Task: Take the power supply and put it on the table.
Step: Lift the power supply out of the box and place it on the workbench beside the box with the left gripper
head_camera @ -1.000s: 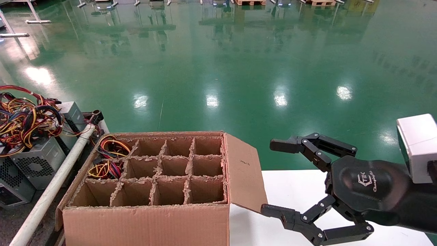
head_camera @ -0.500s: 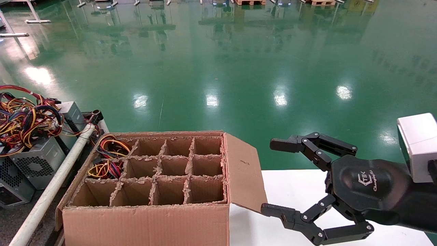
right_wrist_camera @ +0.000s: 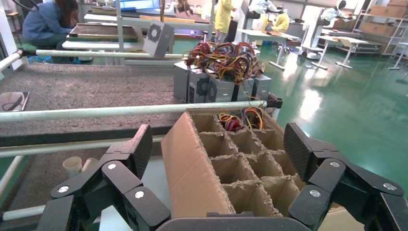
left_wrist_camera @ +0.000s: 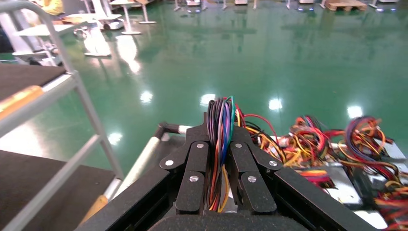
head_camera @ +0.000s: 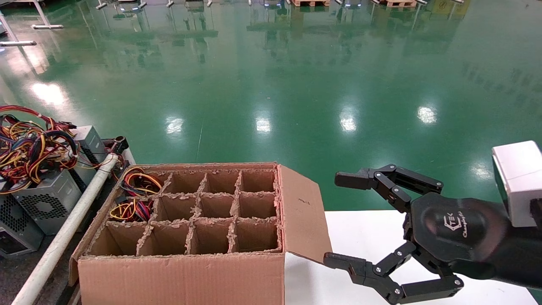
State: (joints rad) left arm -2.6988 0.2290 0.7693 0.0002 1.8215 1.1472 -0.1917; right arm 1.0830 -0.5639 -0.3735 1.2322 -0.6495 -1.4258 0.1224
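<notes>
My left gripper (left_wrist_camera: pixel 220 144) shows only in the left wrist view, shut on a bundle of coloured wires (left_wrist_camera: pixel 221 110) that runs up between its fingers. In the right wrist view a grey power supply (right_wrist_camera: pixel 158 39) with a round fan grille hangs in the air over the dark grey table (right_wrist_camera: pixel 96 86), its wires running out of view. Several more power supplies (head_camera: pixel 46 199) with tangled wires stand on the table (head_camera: pixel 12 271) behind the white tube (head_camera: pixel 72 220). My right gripper (head_camera: pixel 338 220) stands open beside the cardboard box (head_camera: pixel 182 275), with nothing between its fingers.
The cardboard box has a grid of compartments. Two of them at its left hold wire bundles (head_camera: pixel 131 209). Its right flap (head_camera: pixel 302 212) leans out toward my right gripper. A glossy white tabletop (head_camera: pixel 364 233) lies under the right arm, with green floor beyond.
</notes>
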